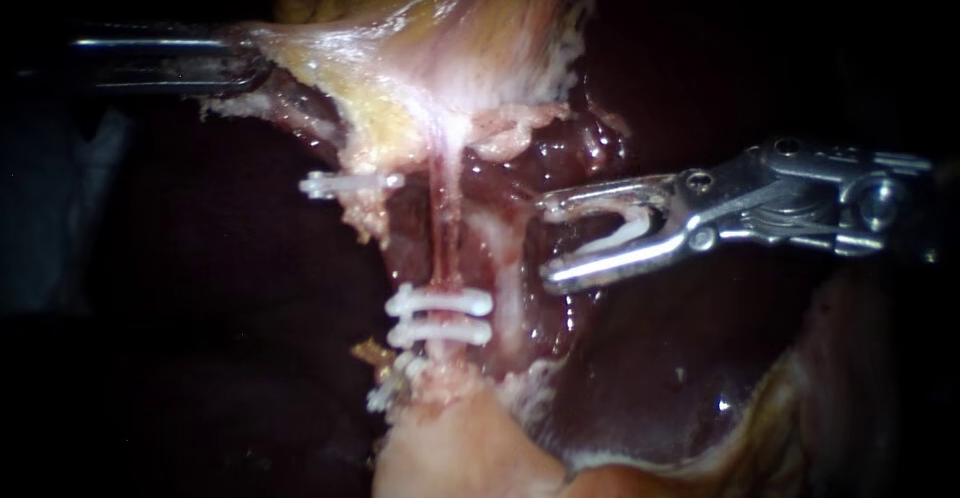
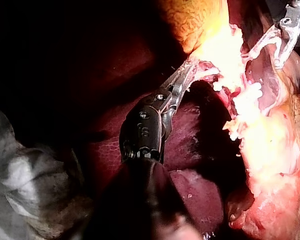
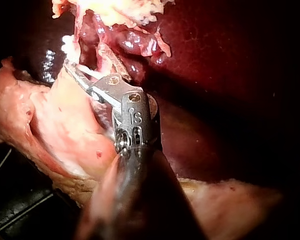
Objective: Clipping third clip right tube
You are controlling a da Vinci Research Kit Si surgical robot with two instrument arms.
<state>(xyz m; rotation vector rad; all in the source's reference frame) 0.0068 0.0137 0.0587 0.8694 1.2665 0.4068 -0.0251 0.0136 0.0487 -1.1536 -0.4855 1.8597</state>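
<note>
The right tube (image 1: 446, 230) runs down from the gallbladder (image 1: 430, 68) and carries two white clips (image 1: 440, 304) (image 1: 440, 333), one just below the other. My right instrument (image 1: 548, 241) comes in from the right. Its jaws stand wide and hold an open white clip (image 1: 622, 228) between them, level with the bare tube above the two clips. The tips are to the right of the tube, apart from it. In the right wrist view the same jaws (image 3: 79, 74) lie against pale tissue. My left instrument (image 1: 250, 58) (image 2: 189, 69) is shut on the gallbladder's edge, holding it taut.
Another white clip (image 1: 350, 184) sits on a strand left of the tube. Dark liver (image 1: 650, 358) lies behind and below the right jaws. A pale strand (image 1: 508, 268) hangs between the tube and the jaw tips. Pale fatty tissue (image 1: 460, 448) fills the bottom centre.
</note>
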